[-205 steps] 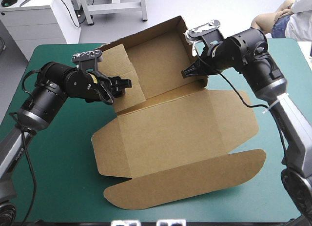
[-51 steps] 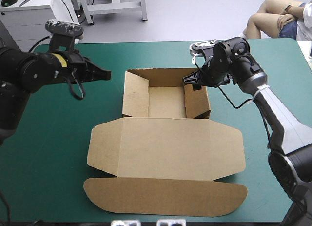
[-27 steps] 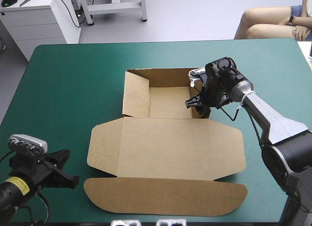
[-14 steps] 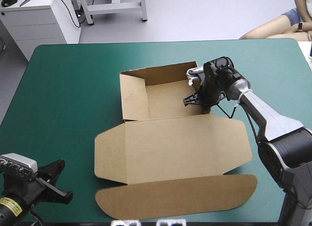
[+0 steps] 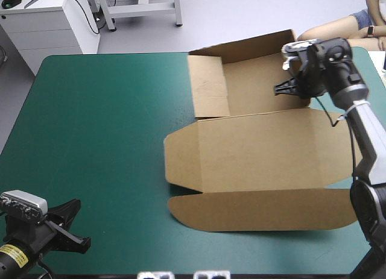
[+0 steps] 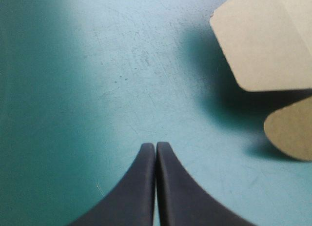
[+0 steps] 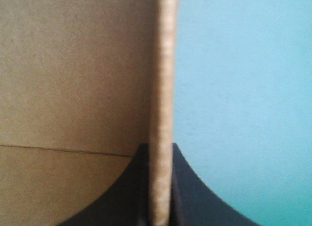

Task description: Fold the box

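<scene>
Table (image 5: 90, 128), teal-green cover, faint scuffs on it in the left wrist view. One thing on it: brown box (image 5: 265, 140), on the right half. Open tray (image 5: 253, 89) sits at the far edge, walls raised. Lid (image 5: 265, 158) is spread toward the near edge, reaching close to the right edge. Tuck flap (image 5: 259, 210) is nearest the robot. Lid corner (image 6: 263, 40) and rounded flap end (image 6: 292, 133) cast shadows on the cover.
</scene>
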Motion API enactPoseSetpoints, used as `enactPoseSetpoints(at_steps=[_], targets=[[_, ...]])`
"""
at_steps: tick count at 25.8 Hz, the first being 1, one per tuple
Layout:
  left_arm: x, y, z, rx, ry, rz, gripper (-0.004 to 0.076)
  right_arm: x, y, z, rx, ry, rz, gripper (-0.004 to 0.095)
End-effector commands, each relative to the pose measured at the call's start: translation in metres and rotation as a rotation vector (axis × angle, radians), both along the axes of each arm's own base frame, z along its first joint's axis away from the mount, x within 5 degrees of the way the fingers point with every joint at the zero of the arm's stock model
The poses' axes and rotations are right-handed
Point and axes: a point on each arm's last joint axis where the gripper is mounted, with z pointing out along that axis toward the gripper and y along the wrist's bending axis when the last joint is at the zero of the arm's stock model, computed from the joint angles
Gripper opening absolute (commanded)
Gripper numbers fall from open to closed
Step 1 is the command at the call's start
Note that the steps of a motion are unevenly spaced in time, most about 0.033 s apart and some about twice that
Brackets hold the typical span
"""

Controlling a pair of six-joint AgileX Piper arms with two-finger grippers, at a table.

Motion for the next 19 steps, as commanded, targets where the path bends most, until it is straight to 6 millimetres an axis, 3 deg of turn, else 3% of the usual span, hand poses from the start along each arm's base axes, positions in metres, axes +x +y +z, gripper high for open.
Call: enactPoseSetpoints(at_steps=[1,6,11,14,17,19], targets=[[0.002,-0.001,0.012,-0.030,-0.060,-0.004,-0.0008,-0.014,-0.053,0.030,-0.012,-0.079,-0.129,-0.0020],[0.002,-0.001,0.012,-0.030,-0.060,-0.004,-0.0008,-0.019,-0.114,0.027,-0.016,-0.067,-0.277,-0.0020],[0.002,-0.001,0.012,-0.030,-0.060,-0.004,-0.0008,-0.023,-0.162,0.014,-0.021,-0.024,-0.364,-0.0020],[0.002,-0.001,0.012,-0.030,-0.060,-0.004,-0.0008,-0.020,-0.182,-0.001,0.062,0.007,-0.400,-0.0020],[0.002,-0.001,0.012,-0.026,-0.062,-0.006,-0.0008,-0.012,-0.207,-0.032,0.156,0.067,-0.407,-0.0019],[0.003,-0.001,0.011,-0.018,-0.064,-0.003,-0.0008,-0.005,-0.212,-0.047,0.204,0.094,-0.417,-0.0011]])
